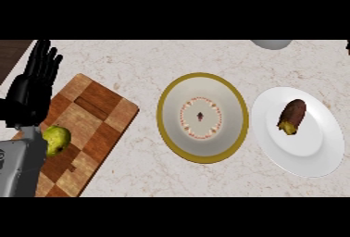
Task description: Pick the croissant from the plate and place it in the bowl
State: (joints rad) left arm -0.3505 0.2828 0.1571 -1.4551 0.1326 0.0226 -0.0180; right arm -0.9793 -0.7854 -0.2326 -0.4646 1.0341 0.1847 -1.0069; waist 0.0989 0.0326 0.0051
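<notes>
While the left hand (pixel 33 81) rested at nine o'clock with fingers straight and apart, croissant (pixel 292 116) lay on the white plate (pixel 321 152) at three o'clock, gold-rimmed bowl (pixel 171 92) just beside it at centre, pear (pixel 56 140) on the checkered board (pixel 96 115), marble table (pixel 137 60).

Dark-brown, oblong croissant (pixel 293 116) w/ a yellowish lower end lies on the round white plate (pixel 321 152), upper-centre of it, long axis roughly top-to-bottom, slightly tilted. Plate sits at the right of the pale marbled tabletop (pixel 137 60). Just beside it, to its left, stands the round grey bowl w/ olive-gold rim (pixel 165 111); inside is a reddish dotted ring & a small dark mark at the centre. Bowl & plate nearly touch, rims close. Nothing holds the croissant.
</notes>
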